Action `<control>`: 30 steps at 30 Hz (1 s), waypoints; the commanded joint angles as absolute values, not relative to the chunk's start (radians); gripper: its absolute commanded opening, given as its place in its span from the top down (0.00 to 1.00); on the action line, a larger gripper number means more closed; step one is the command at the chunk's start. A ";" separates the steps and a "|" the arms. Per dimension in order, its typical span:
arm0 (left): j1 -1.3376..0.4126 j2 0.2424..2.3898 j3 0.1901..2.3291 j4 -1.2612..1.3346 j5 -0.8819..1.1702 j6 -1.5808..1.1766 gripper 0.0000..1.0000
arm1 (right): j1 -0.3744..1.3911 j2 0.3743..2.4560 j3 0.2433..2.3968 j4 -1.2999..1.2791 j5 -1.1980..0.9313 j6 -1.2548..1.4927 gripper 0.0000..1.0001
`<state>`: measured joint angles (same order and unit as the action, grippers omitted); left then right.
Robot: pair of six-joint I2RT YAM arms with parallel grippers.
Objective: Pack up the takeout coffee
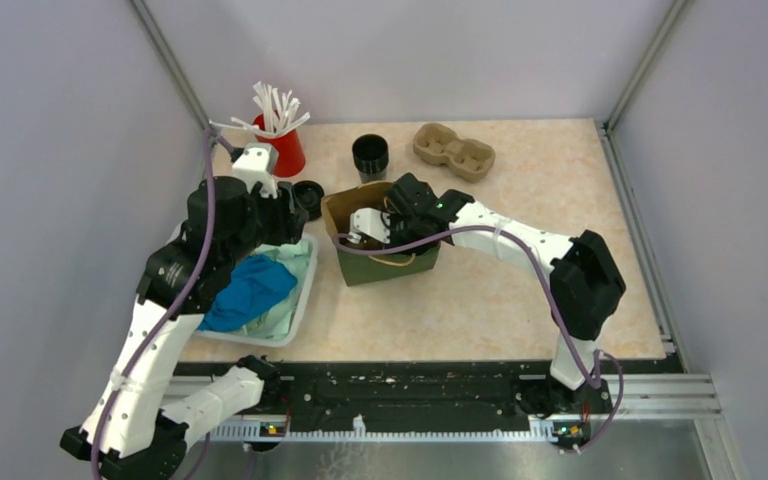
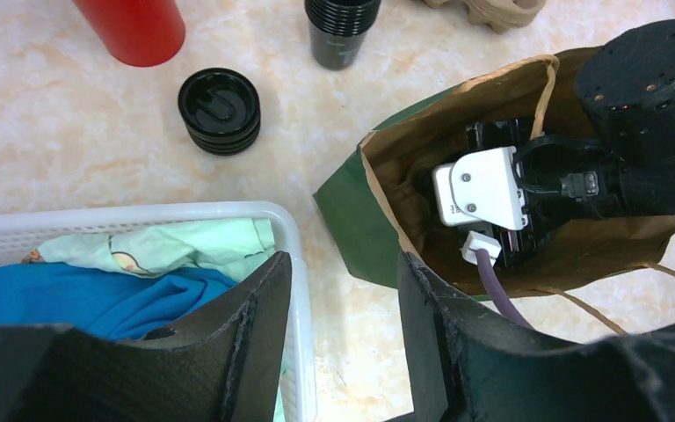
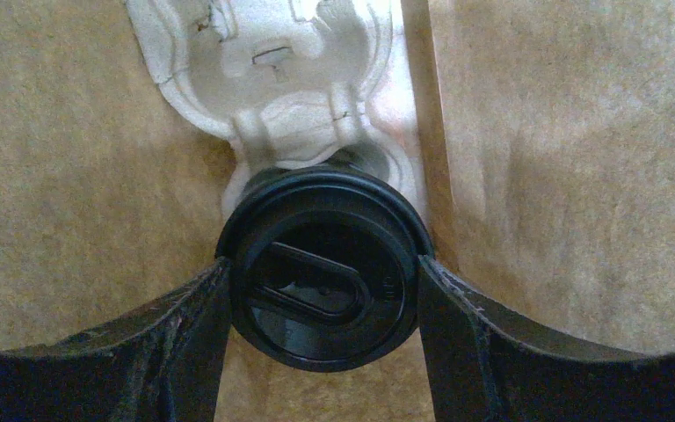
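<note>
— Where is the right end effector [image 3: 323, 264]?

— Down inside the paper bag [image 1: 400, 268]. Its 2 fingers [image 3: 185, 334] press the rim of the takeout coffee [image 3: 316, 303] from either side, so it holds the cup by the black lid. The cup sits at the end of a pale pulp insert [image 3: 272, 79] on the bag's floor, with brown paper on both sides.

— And the left end effector [image 2: 343, 347]?

— Its jaws stand moderately apart with nothing between them. It hovers over the gap between the white basket [image 2: 141, 215] and the bag's green outer side.

— What lies further out?

— A blue cloth [image 2: 70, 303] and a pale green one fill the basket. Beyond it stand a stack of black lids [image 2: 220, 110], a red cup [image 2: 132, 31] of white sticks [image 1: 278, 105], a stack of black cups [image 1: 370, 155] and a brown cup tray [image 1: 453, 150], all well apart from the bag.

— The surface and the room?

— The worktop [image 1: 520, 290] is beige with a marbled pattern. Plain pale grey walls close it on 3 sides, metal posts [image 1: 165, 50] run up the 2 far corners, and a black rail [image 1: 410, 395] spans the near edge.
</note>
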<state>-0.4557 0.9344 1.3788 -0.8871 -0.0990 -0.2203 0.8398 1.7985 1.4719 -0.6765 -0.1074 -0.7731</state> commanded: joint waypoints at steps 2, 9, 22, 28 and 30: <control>-0.459 0.919 1.406 -0.858 -0.165 -0.230 0.46 | 0.828 1.853 1.496 -0.762 -0.129 -0.758 0.62; -0.459 0.923 1.395 -0.848 -0.141 -0.227 0.47 | 0.828 1.815 1.524 -0.802 -0.111 -0.756 0.46; -0.460 0.915 1.393 -0.847 -0.130 -0.216 0.47 | 0.828 1.811 1.554 -0.802 -0.112 -0.769 0.22; -0.460 0.912 1.392 -0.844 -0.123 -0.212 0.49 | 0.828 1.828 1.581 -0.815 -0.111 -0.768 0.17; -0.459 0.910 1.393 -0.844 -0.123 -0.212 0.49 | 0.828 1.832 1.587 -0.821 -0.110 -0.769 0.16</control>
<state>-0.4572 0.9249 1.3819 -0.8837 -0.1276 -0.2218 0.8352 1.8114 1.5410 -0.7830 -0.1009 -0.7658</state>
